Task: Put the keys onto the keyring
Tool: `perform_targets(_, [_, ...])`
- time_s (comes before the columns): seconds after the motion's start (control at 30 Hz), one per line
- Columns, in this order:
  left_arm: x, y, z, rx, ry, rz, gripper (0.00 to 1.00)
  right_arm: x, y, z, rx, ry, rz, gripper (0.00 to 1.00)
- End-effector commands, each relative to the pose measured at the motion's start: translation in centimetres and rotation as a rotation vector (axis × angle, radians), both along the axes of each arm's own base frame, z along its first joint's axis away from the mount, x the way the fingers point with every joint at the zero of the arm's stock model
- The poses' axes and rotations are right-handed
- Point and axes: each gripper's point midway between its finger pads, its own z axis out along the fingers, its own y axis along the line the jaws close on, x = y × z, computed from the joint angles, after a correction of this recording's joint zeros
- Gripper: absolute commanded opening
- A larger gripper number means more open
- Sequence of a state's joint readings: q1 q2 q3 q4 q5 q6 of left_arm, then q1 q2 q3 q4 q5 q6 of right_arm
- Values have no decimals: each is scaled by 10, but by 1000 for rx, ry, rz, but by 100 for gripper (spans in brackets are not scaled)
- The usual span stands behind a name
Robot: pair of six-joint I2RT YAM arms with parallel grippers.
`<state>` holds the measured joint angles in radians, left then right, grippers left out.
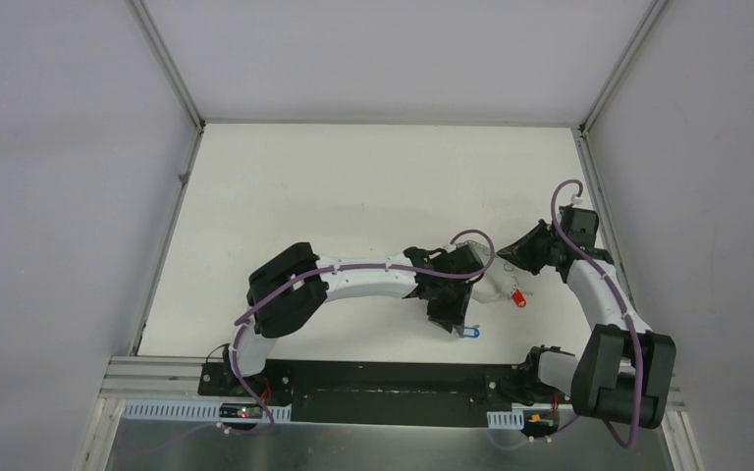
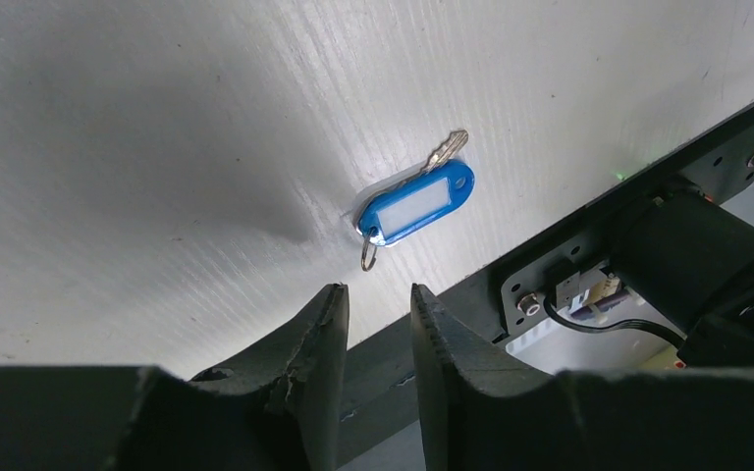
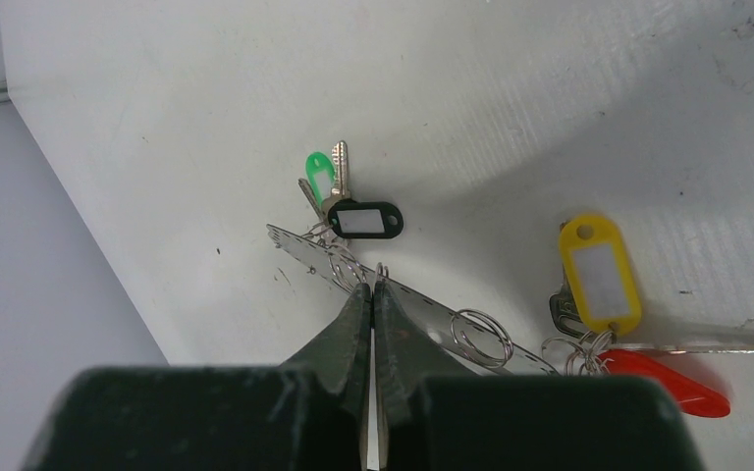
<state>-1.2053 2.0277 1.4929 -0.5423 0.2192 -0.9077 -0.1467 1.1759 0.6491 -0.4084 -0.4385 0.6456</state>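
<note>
The blue-tagged key lies on the desk ahead of the left tool, whose jaws are parted and empty. The right tool pinches the keyring. Best centre the jaws across the tag.

Shiny metal keys; glossy plastic tags

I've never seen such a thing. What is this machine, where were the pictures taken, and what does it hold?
Two robot arms, a left arm and a right arm, stand at the near edge of a table. One picture looks down from above; the others come from wrist cameras. The left gripper is open and empty, near a blue-tagged key lying on the table. The right gripper is shut on the thin keyring. By it lie four more keys: green tag, black tag, yellow tag, red tag.
</note>
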Motion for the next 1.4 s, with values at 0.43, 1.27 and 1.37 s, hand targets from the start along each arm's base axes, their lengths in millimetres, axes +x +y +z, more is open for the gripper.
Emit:
perform_targets(0.43, [-6, -14, -11, -39, 44, 14, 23, 6, 4, 9, 17, -43, 26, 0])
perform_targets(1.27, [63, 88, 63, -52, -138, 142, 0, 19, 35, 52, -60, -159, 228, 0])
perform_targets(1.37, [88, 140, 84, -25, -195, 222, 0, 18, 53, 63, -140, -209, 355, 0])
